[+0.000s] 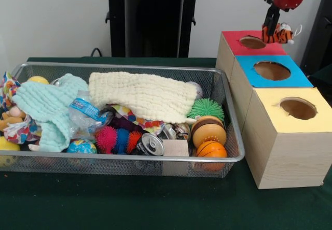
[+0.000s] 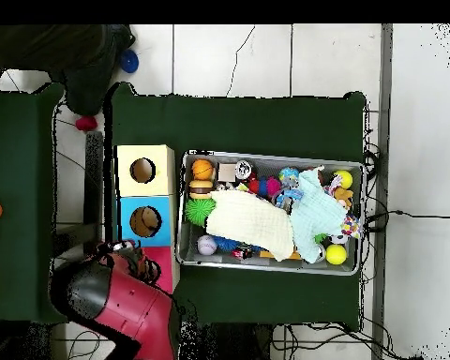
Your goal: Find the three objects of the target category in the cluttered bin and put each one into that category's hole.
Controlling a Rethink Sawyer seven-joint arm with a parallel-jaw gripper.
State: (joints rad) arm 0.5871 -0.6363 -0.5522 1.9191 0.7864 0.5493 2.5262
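Yellow-topped box (image 1: 288, 137), front-view tiger toy (image 1: 277, 33)

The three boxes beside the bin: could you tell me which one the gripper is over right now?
The red-topped box, farthest in the front view. The gripper hangs beside its hole with a striped orange toy, not over the blue or yellow ones.

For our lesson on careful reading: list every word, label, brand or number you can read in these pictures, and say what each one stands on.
None can be read.
Plastic bottle in the wire basket: blue label, print too blurred to read.
Drinks can: markings too small to read.
Patterned ball: print is unreadable.
The red-topped box, blue-topped box and yellow-topped box carry no text.
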